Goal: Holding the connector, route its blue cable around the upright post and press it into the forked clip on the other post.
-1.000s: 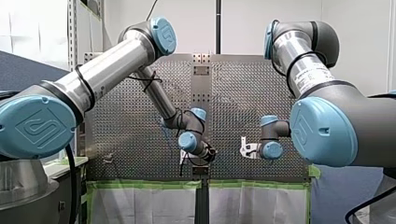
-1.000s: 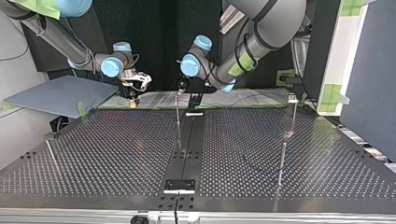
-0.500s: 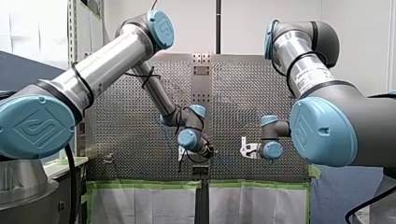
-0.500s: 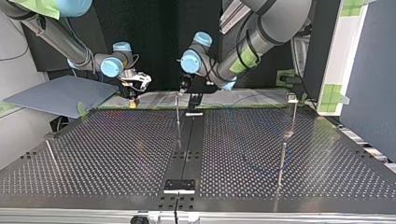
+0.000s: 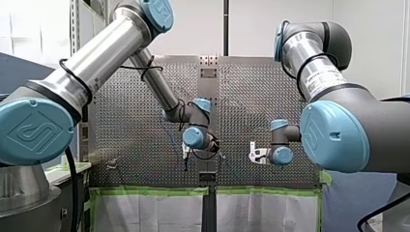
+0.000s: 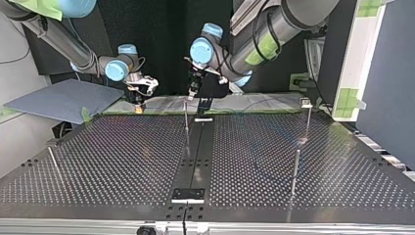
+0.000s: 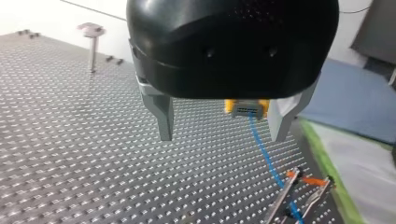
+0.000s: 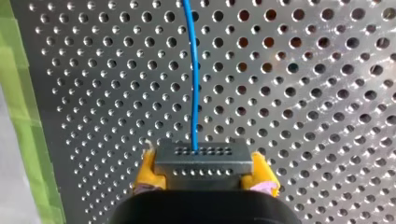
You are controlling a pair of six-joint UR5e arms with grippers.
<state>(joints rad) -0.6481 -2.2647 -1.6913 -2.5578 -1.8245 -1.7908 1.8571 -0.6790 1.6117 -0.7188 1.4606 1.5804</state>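
Perforated panel upright in front of both arms. My left pincer (image 7: 223, 136) wide open and empty, in front of it. My right pincer (image 8: 203, 181) clamped with yellow pads (image 8: 145, 170) on the grey connector (image 8: 201, 158), in front of the panel. Blue cable (image 8: 193, 70) straight out of the connector, across the holes.
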